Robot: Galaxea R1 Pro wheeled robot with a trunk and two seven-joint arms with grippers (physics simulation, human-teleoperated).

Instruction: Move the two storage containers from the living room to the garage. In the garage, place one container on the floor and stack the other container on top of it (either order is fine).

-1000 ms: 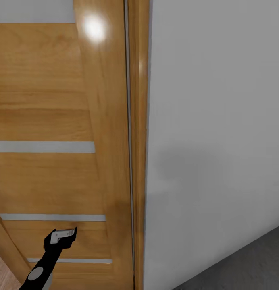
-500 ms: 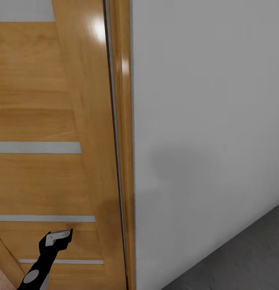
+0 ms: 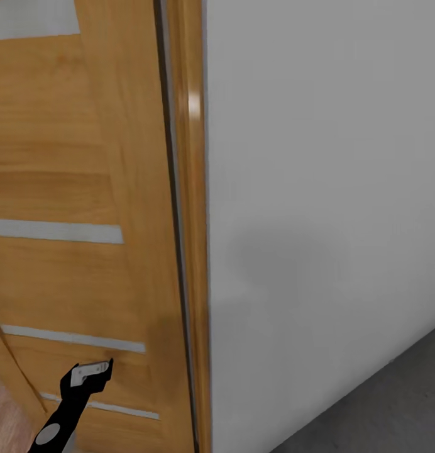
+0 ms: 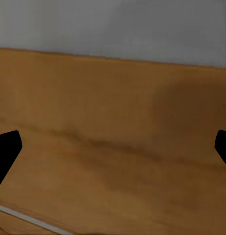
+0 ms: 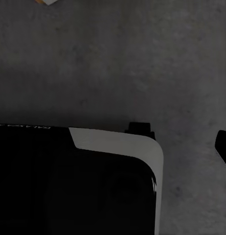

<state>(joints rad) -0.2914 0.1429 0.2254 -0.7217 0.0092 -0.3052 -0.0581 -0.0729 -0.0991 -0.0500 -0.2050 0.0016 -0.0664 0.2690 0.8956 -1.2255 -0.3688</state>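
The wooden door (image 3: 73, 189) is swinging open; left gripper (image 3: 92, 371) fingers spread, empty; grey floor (image 3: 393, 402) right; right gripper's state unclear.

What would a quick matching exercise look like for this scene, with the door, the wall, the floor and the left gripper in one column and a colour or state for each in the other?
Things:
1. door
2. wall
3. floor
4. left gripper

Descriptions:
A. dark grey and speckled
B. open, close in front of the wood
C. plain white-grey
D. light brown wood with pale strips across it

Pairs: 1-D, 2-C, 3-A, 4-B
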